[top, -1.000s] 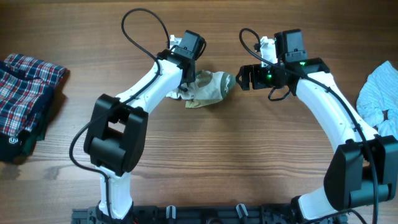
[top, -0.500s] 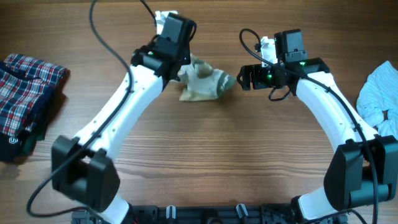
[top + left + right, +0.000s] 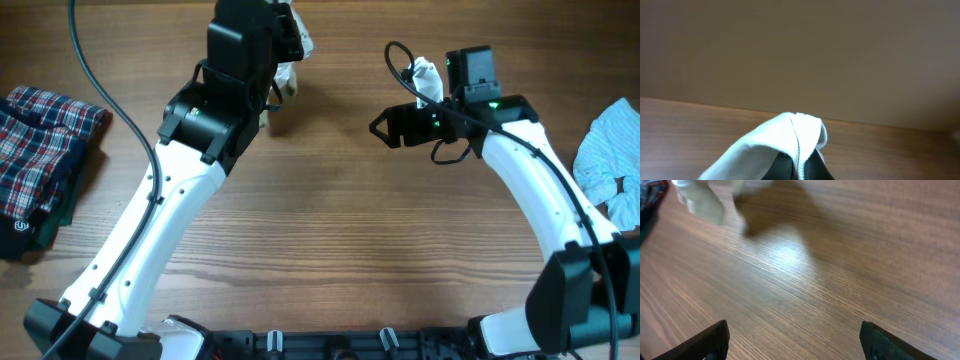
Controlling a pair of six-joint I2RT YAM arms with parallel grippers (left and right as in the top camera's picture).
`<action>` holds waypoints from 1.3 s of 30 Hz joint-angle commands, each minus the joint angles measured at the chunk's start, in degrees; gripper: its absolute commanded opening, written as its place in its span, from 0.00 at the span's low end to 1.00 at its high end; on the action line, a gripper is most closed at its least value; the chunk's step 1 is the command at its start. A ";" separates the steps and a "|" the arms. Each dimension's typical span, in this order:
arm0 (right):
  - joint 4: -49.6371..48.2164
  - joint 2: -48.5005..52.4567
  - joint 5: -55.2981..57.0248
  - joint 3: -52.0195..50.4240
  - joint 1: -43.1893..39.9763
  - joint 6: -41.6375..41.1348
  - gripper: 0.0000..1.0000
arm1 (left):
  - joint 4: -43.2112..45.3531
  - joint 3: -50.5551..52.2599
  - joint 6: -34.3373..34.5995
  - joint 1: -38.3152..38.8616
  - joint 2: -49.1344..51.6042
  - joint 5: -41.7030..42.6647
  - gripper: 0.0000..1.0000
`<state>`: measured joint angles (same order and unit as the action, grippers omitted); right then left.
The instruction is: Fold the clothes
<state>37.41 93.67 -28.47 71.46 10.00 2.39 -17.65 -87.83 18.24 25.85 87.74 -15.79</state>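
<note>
Left end effector point(image 3: 800, 167) grips the shirt point(image 3: 772, 142) by an edge; right end effector point(image 3: 795, 342) gapes empty.

Two robot arms point(image 3: 170, 190) point(image 3: 520, 170), one cream-white shirt point(image 3: 765, 145), one pale blue striped garment point(image 3: 610, 160), one plaid garment point(image 3: 45, 150), one table point(image 3: 350, 250)

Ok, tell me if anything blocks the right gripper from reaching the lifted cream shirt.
Nothing visible does. Only bare table lies between the open right gripper and the cream shirt, which hangs raised above the wood, casting a shadow on it.
</note>
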 commanded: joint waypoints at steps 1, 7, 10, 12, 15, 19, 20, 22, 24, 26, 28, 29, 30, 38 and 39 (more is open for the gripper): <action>-0.11 -2.78 -5.01 0.61 0.33 5.40 0.88 | 1.38 -1.14 -1.51 -0.20 -1.14 7.41 0.04; -2.19 -2.75 -7.58 0.59 0.33 3.89 0.92 | 3.08 -1.14 2.19 -0.20 -1.18 10.47 0.04; -4.59 -2.82 -19.41 0.59 0.33 9.81 0.94 | 3.08 -1.14 3.10 -0.20 -1.18 12.11 0.04; -9.51 -3.85 -22.27 0.61 0.33 8.52 0.87 | 3.04 -1.14 3.28 -0.24 -1.16 12.13 0.04; -15.87 -6.99 -20.85 0.61 0.83 2.82 0.71 | 3.10 -1.14 5.40 -0.24 -1.07 11.47 0.04; -18.56 -8.81 -8.31 0.61 5.90 -0.04 0.68 | 3.15 -1.14 12.72 -0.26 -1.05 11.23 0.04; -18.78 -8.79 -4.04 0.59 8.15 -0.04 0.68 | 3.23 -1.14 14.97 -0.24 -1.05 11.23 0.04; -19.41 -8.76 1.70 0.59 10.97 -0.28 0.71 | 3.45 -1.14 19.28 -0.24 -1.05 11.26 0.04; -21.53 -8.76 10.58 0.55 13.75 -3.08 0.76 | 4.20 -1.14 23.10 -0.26 -1.05 11.28 0.04; -22.05 -8.74 16.06 0.52 14.21 -4.83 0.80 | 4.24 -1.14 24.72 -0.24 -1.07 12.68 0.04; -22.45 -8.55 18.03 0.52 14.21 -5.55 0.82 | 4.22 -1.14 24.79 -0.24 -1.07 13.97 0.04; -24.06 -8.20 18.21 0.52 14.21 -5.55 0.83 | 4.22 -1.14 26.32 -0.26 -1.07 15.17 0.04; -24.81 -8.13 18.21 0.52 14.21 -5.57 0.83 | 4.20 -1.14 27.76 -0.24 -1.07 15.87 0.04; -26.25 -7.63 15.54 0.48 14.21 -7.15 0.84 | 5.53 -1.14 33.88 -0.24 -1.07 20.59 0.04; -26.29 -7.61 15.54 0.48 14.21 -7.37 0.83 | 5.49 -1.14 34.99 -0.24 -1.07 20.65 0.04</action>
<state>11.46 85.49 -11.99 71.40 24.08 -3.75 -12.97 -87.83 50.02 25.85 87.53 2.11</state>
